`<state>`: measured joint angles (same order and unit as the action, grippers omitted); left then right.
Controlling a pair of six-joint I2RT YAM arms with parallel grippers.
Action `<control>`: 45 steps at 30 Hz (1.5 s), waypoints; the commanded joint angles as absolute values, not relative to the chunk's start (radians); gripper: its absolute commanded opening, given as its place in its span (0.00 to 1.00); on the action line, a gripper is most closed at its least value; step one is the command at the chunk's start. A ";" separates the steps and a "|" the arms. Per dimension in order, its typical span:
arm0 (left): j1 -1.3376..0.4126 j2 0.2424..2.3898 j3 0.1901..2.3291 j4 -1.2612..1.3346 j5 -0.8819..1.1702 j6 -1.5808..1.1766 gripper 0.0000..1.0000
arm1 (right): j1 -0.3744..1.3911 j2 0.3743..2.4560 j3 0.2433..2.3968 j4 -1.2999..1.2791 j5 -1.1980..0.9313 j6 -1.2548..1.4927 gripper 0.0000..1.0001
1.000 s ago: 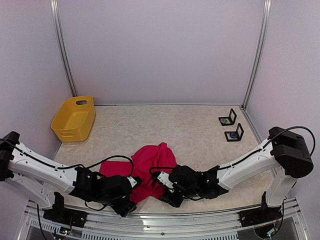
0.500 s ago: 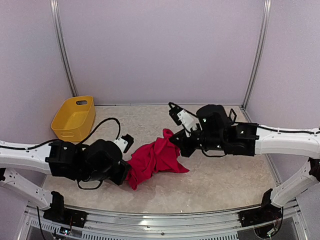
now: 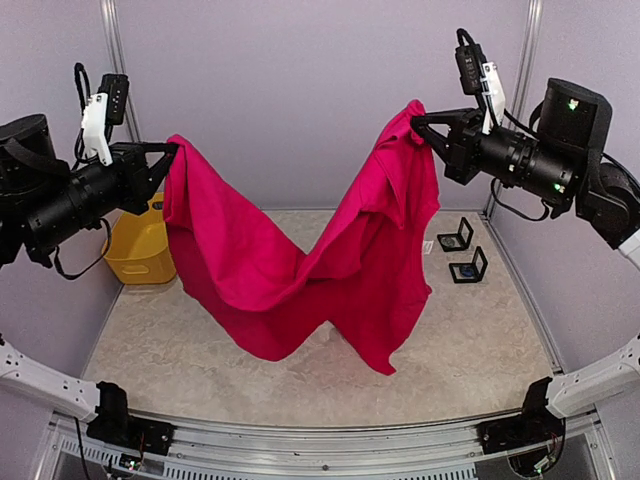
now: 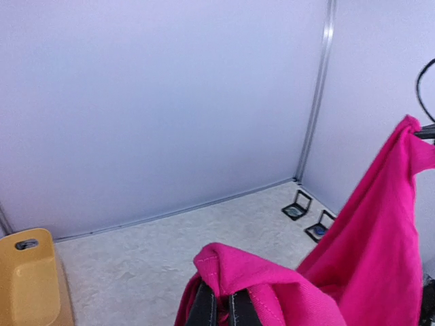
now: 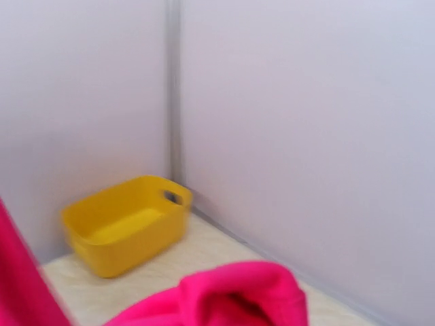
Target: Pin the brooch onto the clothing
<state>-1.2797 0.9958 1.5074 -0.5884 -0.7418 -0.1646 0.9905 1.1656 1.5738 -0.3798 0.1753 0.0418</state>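
The clothing (image 3: 330, 270), a large crimson-pink shirt, hangs in the air, stretched between both raised arms and sagging in the middle above the table. My left gripper (image 3: 172, 148) is shut on its upper left edge; in the left wrist view the dark fingers (image 4: 204, 307) pinch a fold of the clothing (image 4: 367, 231). High at the right, my right gripper (image 3: 418, 122) is shut on the other top corner; in the right wrist view the clothing (image 5: 231, 292) hides the fingers. The brooch is too small to make out; something small and blue lies in each black case (image 3: 468, 267).
Two small open black cases (image 3: 455, 238) (image 4: 296, 206) stand at the back right of the table near the wall. A yellow plastic tub (image 3: 135, 250) (image 5: 126, 224) sits at the back left, partly behind the hanging fabric. Walls close in on three sides.
Both grippers closed on the crumpled shirt low on the table, then rose high and moved apart. The shirt has left the table and now hangs spread between them.
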 commanded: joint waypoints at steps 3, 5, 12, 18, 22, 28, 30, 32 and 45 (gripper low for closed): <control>-0.858 1.079 1.431 -0.416 -0.365 -0.061 0.00 | 0.769 1.230 1.598 -0.333 0.085 -0.052 0.00; -0.716 1.147 1.463 -0.363 -0.243 -0.057 0.00 | 0.663 1.321 1.661 -0.296 -0.023 -0.068 0.00; -0.416 1.537 1.870 -0.284 -0.067 -0.036 0.00 | 0.353 1.821 2.325 -0.263 -0.407 0.082 0.00; -0.405 1.645 2.070 -0.191 -0.093 0.045 0.00 | 0.306 1.853 2.398 0.078 -0.461 0.235 0.00; -0.395 1.614 2.008 -0.213 -0.100 0.071 0.00 | 0.307 1.796 2.300 0.072 -0.433 0.229 0.00; -0.393 1.529 1.640 -0.244 -0.091 -0.018 0.00 | 0.330 1.621 1.747 0.112 -0.433 0.280 0.00; -0.392 1.502 1.510 -0.251 -0.070 -0.069 0.00 | 0.341 1.569 1.535 0.121 -0.443 0.304 0.00; -0.390 1.485 1.386 -0.271 -0.059 -0.128 0.00 | 0.359 1.527 1.364 0.141 -0.444 0.321 0.00; -0.478 1.423 0.953 -0.241 -0.015 -0.327 0.87 | 0.396 1.772 1.109 0.136 -0.576 0.490 0.00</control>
